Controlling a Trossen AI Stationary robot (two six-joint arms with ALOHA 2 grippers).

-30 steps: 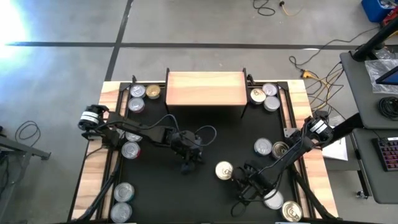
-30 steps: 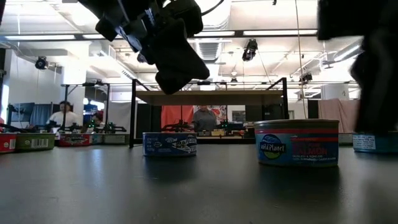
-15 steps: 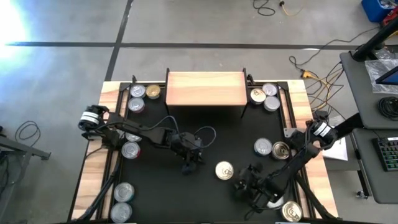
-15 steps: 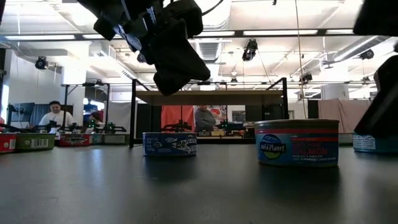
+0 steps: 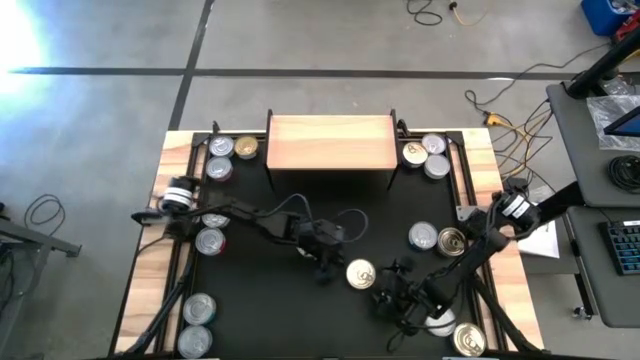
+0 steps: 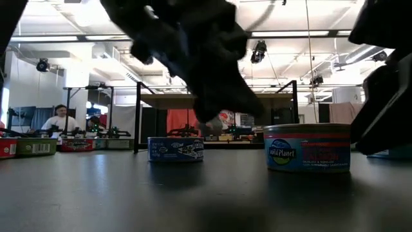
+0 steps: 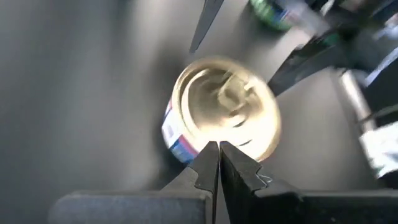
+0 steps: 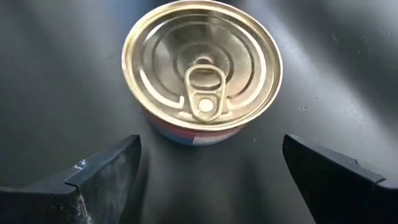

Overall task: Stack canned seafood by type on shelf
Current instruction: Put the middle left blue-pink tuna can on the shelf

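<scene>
A gold-topped can (image 5: 360, 273) of seafood with a red and blue label (image 6: 308, 147) stands upright on the black mat, right of the table's middle. My left gripper (image 5: 326, 268) is shut and slants down at the can's left side (image 7: 180, 140). My right gripper (image 5: 394, 298) is open on the can's near right; its two fingers (image 8: 102, 174) stand wide on either side of the can (image 8: 202, 71) and short of it. The wood-topped shelf (image 5: 331, 142) stands at the far middle with nothing on it. My left gripper has its shut fingertips (image 7: 217, 152) at the left side of the gold-topped can, slanting down from the table's left. Whether they touch the can I cannot tell.
Other cans stand in groups: far left (image 5: 222, 150), far right (image 5: 430, 155), right (image 5: 436, 238), left (image 5: 210, 240), near left (image 5: 198, 315) and near right (image 5: 468, 340). One silver can (image 5: 438, 320) lies under my right arm. A blue can (image 6: 175, 148) stands before the shelf.
My left gripper, still shut, has gone toward the table's right and near side and down, up to the gold-topped can. My right gripper has sunk a little and tipped further down by the same can, staying open. The can has not moved.
</scene>
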